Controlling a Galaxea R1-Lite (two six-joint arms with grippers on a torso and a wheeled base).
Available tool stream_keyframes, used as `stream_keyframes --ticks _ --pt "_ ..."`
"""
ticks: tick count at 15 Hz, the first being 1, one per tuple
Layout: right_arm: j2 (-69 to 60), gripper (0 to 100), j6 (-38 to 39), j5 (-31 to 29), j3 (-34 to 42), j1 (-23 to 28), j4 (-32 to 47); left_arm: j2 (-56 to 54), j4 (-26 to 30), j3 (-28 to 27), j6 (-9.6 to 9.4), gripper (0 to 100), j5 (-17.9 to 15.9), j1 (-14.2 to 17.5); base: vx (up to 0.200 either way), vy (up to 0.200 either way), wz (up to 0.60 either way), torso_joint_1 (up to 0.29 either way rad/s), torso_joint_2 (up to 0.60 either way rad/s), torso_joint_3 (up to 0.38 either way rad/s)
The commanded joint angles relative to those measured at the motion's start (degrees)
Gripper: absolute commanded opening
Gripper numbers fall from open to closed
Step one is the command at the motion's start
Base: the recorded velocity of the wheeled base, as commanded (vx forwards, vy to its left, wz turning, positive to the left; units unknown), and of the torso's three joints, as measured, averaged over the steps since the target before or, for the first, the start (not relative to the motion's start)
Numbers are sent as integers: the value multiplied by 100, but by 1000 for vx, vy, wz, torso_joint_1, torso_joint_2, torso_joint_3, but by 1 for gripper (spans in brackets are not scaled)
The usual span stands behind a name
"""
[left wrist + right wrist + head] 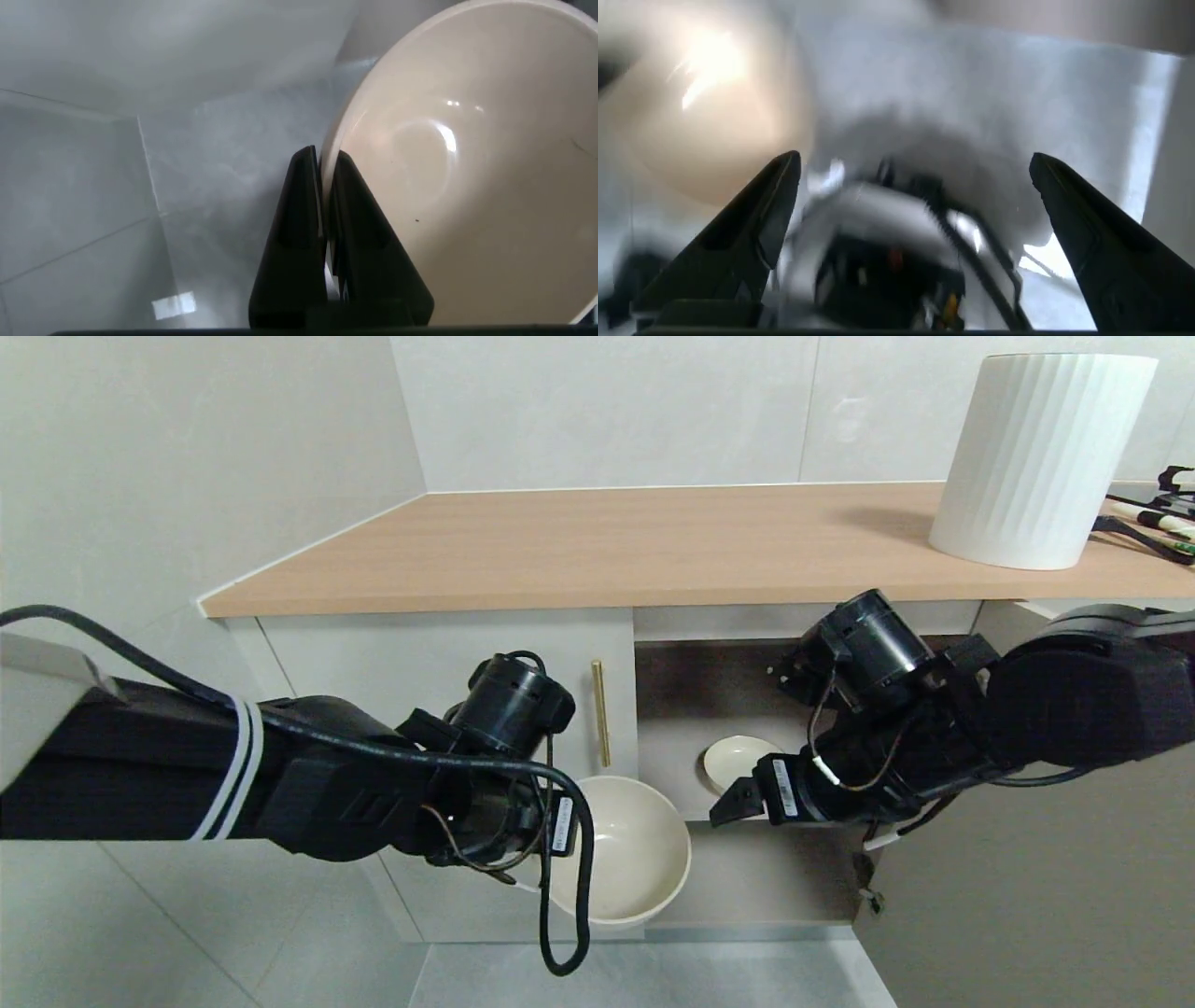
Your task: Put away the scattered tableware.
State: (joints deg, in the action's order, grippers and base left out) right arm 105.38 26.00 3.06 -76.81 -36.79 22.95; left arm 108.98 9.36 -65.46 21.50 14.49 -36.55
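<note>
Roughly half done: small dish (738, 761) inside cabinet (709, 681), right gripper (913, 163) wide and empty, cream bowl (630, 849) rim-pinched in left gripper (322, 168), unshelved.

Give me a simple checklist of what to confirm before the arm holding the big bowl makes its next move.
1. Hold on the large cream round bowl: ok, the left gripper is shut on its rim.
2. Cupboard compartment under the wooden counter open: ok.
3. Room on the shelf: cannot tell; a small cream dish already sits there.
4. Way in is free: probably not ok, the right gripper hangs at the front of the opening.
5. Right gripper empty: ok, it is open with nothing in it.
</note>
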Motion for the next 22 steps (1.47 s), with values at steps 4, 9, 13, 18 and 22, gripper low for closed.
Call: stream_keyframes --ticks 4,9,13,18,22 --pt "27 100 -25 10 237 -531 -54 343 -216 -10 214 0 71 -388 0 0 0 0 0 0" --pt "642 100 36 -192 237 -548 -520 229 -286 -2 293 0 247 -520 0 0 0 0 0 0" --pt "730 0 54 -271 228 -522 -634 123 -286 -2 302 0 247 -538 0 0 0 0 0 0" --pt "809 0 177 -280 211 -504 -766 132 -286 -2 311 0 247 -555 0 0 0 0 0 0" --pt "818 0 309 -306 193 -504 -784 149 -286 -2 337 0 247 -555 0 0 0 0 0 0"
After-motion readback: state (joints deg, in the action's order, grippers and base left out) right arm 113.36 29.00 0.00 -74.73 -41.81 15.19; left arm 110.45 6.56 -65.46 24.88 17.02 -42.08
